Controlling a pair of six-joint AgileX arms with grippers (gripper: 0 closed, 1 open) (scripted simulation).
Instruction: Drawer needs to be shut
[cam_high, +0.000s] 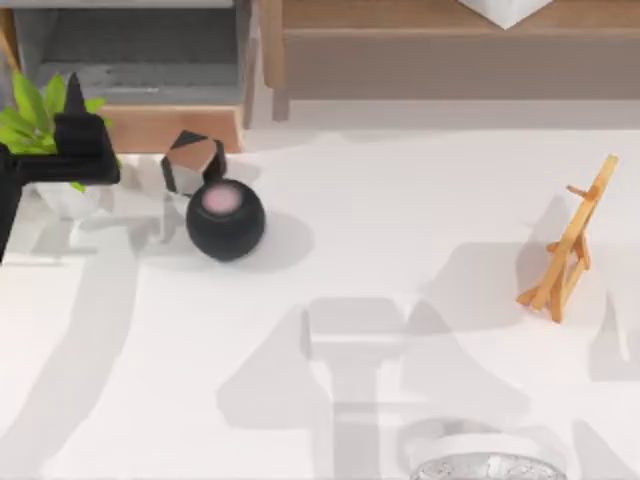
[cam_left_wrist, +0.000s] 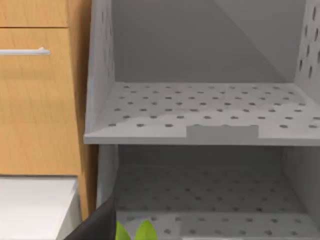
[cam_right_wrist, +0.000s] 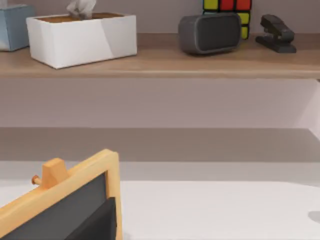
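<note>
Drawer (cam_high: 150, 75) open, left gripper (cam_high: 75, 140) just before grey shelf

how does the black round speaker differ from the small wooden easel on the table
The black round speaker is a dark ball with a pink top, while the small wooden easel is a tan frame holding a dark board. The speaker sits at the table's left near the grey shelf; the easel stands at the right. Both rest on the white table.

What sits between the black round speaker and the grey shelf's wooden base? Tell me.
In the top view, a small faceted black-and-white block stands between the black round speaker and the tan base of the grey shelf, just in front of the base.
</note>
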